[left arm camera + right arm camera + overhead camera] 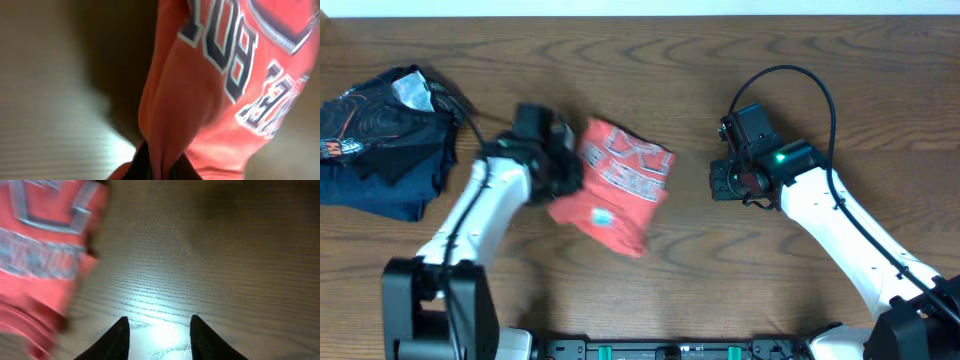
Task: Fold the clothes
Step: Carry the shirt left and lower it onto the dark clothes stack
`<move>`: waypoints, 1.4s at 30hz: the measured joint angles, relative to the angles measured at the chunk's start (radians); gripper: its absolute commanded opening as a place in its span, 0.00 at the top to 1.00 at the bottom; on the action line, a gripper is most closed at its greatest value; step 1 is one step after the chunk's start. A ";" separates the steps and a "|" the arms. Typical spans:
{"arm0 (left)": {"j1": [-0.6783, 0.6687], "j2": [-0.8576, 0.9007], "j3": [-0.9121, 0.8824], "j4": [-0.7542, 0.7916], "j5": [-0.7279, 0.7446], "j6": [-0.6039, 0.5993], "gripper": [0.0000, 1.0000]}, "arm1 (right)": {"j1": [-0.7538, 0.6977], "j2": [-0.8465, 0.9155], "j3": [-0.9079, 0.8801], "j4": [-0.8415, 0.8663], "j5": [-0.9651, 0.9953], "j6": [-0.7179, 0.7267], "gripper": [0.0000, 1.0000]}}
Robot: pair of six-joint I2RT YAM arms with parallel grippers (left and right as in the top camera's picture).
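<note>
The clothes, a coral-red T-shirt (618,185) with white block lettering, hang from my left gripper over the table's middle. My left gripper (560,172) is at the shirt's left edge, shut on a pinched fold of the red cloth (165,145), which rises between its dark fingers (141,165) in the left wrist view. My right gripper (720,182) hovers to the right of the shirt, apart from it. Its fingers (116,340) stand open over bare wood, with the shirt (40,255) blurred at the left of that view.
A dark navy and black heap of garments (385,140) lies at the table's far left. The wooden table (790,60) stretches around the shirt. The left arm's cable runs near the dark heap.
</note>
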 measured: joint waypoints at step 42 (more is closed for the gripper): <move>0.824 0.174 0.554 0.123 -0.287 0.037 0.94 | 0.000 0.000 0.000 -0.048 0.008 0.000 0.62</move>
